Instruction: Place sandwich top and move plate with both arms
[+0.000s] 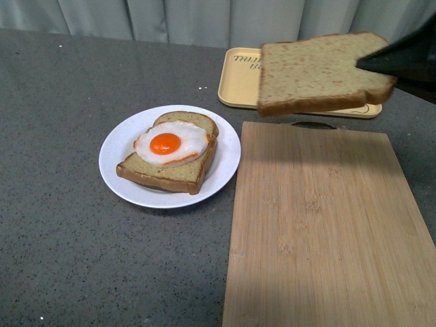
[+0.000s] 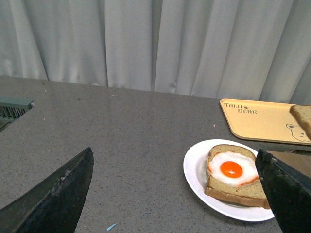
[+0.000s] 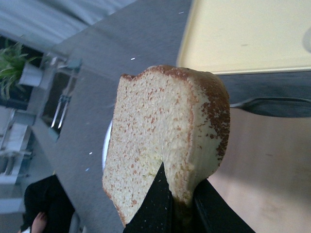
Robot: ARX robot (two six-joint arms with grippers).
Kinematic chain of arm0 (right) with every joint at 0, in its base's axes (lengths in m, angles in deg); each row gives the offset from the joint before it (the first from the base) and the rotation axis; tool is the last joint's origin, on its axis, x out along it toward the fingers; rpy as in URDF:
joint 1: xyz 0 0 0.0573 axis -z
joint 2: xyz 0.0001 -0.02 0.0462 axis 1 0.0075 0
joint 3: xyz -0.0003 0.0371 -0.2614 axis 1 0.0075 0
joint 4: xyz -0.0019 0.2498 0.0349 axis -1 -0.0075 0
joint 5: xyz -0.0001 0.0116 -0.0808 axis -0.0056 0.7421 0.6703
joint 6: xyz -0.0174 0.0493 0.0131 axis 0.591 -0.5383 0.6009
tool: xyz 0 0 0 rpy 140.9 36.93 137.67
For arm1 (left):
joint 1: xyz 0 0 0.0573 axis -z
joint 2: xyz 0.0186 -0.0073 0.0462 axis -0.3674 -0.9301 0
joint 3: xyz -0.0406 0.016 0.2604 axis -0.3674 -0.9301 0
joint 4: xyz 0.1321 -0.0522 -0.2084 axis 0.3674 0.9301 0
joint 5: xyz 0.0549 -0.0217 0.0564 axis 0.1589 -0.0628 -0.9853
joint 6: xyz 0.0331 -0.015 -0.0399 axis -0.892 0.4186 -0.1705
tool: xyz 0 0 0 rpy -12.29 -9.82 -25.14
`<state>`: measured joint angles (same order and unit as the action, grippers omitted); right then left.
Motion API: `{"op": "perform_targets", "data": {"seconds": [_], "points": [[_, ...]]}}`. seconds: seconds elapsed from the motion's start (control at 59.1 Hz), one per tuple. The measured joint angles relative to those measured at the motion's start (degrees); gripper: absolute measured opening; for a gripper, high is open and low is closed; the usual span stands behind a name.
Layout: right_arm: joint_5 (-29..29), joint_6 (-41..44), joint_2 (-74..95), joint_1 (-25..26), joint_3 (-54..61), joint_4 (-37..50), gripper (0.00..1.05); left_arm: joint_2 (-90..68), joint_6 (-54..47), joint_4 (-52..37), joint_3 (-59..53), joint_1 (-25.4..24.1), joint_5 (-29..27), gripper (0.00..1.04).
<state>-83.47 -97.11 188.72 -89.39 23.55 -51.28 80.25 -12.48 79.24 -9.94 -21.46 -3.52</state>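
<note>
Our right claw [image 3: 181, 194] pinches the sandwich top [image 1: 320, 71] by one edge, aloft near the beige tray [image 1: 238, 78], well right of the plate [image 1: 225, 153]; our left claw [image 2: 170, 204] gapes wide, empty. We judge it best carried level over the glossy egg [image 1: 167, 143], rounded ends matched, as the speckled, spongy slice may pivot

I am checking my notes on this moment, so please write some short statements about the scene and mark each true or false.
1. The right claw holds the sandwich top in the air. True.
2. The fried egg lies on the sandwich top. False: it lies on another bread slice on the plate.
3. The left claw is open and holds nothing. True.
4. The plate stands on a wooden surface. False: it stands on the grey table, left of the cutting board.
</note>
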Motion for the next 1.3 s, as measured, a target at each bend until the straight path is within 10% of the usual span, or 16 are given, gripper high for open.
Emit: {"op": "perform_targets", "data": {"seconds": [0.304, 0.744, 1.133, 1.302], "points": [[1.2, -9.7, 13.0, -14.7, -10.8, 4.0, 0.03, 0.0, 0.0, 0.0, 0.0, 0.0, 0.0, 0.98], [2.6, -11.0, 21.8, -18.0, -18.0, -0.7, 0.03, 0.0, 0.0, 0.0, 0.0, 0.0, 0.0, 0.98], [11.1, -2.8, 12.6, -16.1, -10.3, 3.0, 0.78, 0.0, 0.0, 0.0, 0.0, 0.0, 0.0, 0.98], [54.7, 16.6, 11.7, -17.1, 6.3, 44.0, 0.53, 0.0, 0.0, 0.0, 0.0, 0.0, -0.1, 0.98]]}}
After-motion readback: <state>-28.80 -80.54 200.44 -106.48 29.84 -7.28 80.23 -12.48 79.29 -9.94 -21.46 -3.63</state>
